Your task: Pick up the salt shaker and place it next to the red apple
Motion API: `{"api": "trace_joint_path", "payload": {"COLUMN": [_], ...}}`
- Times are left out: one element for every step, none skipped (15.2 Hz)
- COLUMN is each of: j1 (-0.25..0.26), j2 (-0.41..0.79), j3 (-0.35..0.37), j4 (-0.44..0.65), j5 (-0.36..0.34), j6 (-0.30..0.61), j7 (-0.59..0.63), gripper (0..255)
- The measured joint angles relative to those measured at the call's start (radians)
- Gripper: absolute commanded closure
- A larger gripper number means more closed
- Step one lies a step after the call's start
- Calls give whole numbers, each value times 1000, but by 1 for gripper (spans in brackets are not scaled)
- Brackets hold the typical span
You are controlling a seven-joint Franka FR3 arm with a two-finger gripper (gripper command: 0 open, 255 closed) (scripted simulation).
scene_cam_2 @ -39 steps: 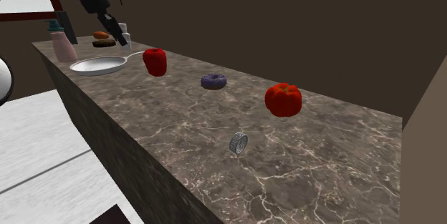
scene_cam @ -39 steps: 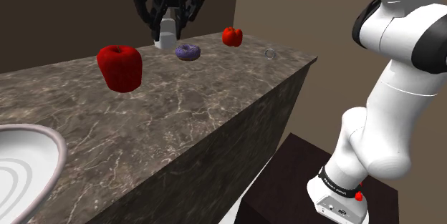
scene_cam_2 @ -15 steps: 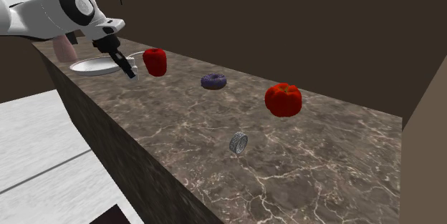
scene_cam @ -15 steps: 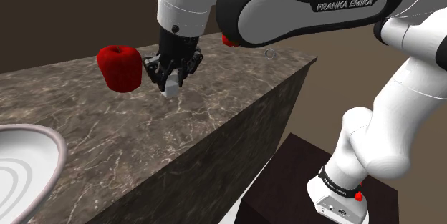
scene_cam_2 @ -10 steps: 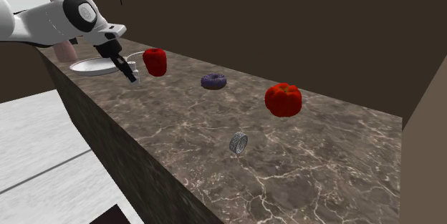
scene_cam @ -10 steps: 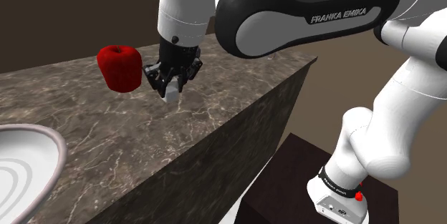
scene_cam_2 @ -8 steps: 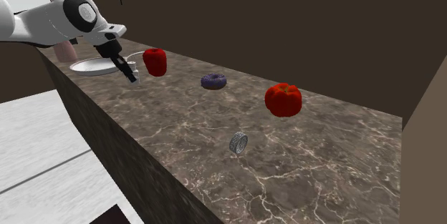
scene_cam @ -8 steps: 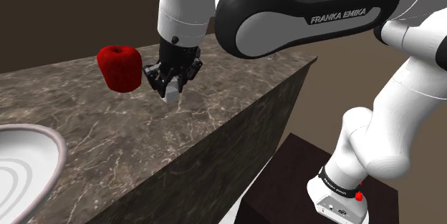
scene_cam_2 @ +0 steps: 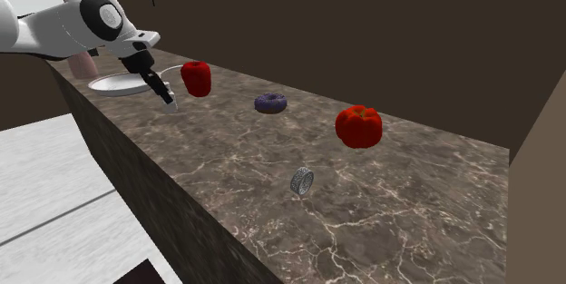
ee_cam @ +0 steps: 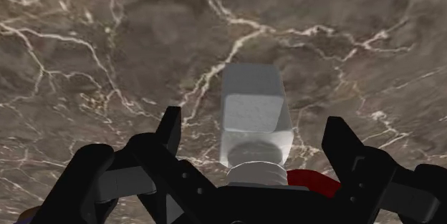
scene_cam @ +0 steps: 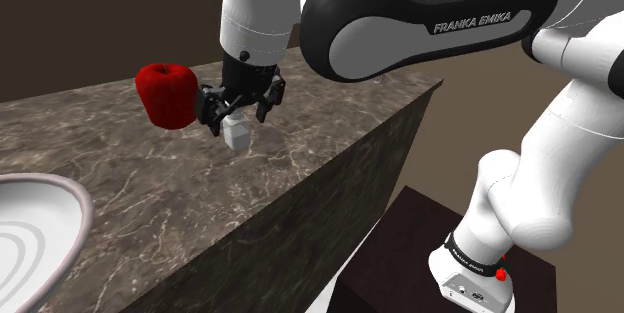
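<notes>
The fingers (ee_cam: 170, 126) stood spread, touching neither side of the pale salt shaker (scene_cam: 238, 135), which stood on the marbled surface (scene_cam: 180, 201) just beside the red apple (scene_cam: 167, 94) (placement looked done). A straight upward retreat seemed wisest, avoiding any sideways brush; the surface's edge lay near, with open room above.

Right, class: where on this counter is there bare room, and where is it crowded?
Bare counter lies between the purple doughnut and the grey ring, and past the ring at the second exterior view's right. Crowded: around the red apple, salt shaker, fingers and white pan.
</notes>
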Motion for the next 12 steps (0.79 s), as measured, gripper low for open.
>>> {"api": "trace_joint_path", "payload": {"j1": [0, 1, 5, 6, 9, 10, 10, 11, 11, 11, 11, 11], "j2": [0, -5, -5, -9, -18, -15, -17, -18, -19, -19, -19, -19], "j3": [0, 1, 5, 6, 10, 12, 11, 12, 12, 12, 12, 12], "j4": [0, 7, 30, 53, 74, 90, 96, 97, 98, 98, 99, 99], "j5": [0, 3, 3, 6, 10, 10, 11, 12, 12, 12, 12, 12], "j6": [0, -12, -36, -61, -91, -105, -113, -116, -118, -118, -119, -119], "j7": [0, -2, 0, -5, -5, -7, -9, -9, -9, -9, -9, -9], "gripper": [0, 0, 0, 0, 0, 0, 0, 0, 0, 0, 0, 0]}}
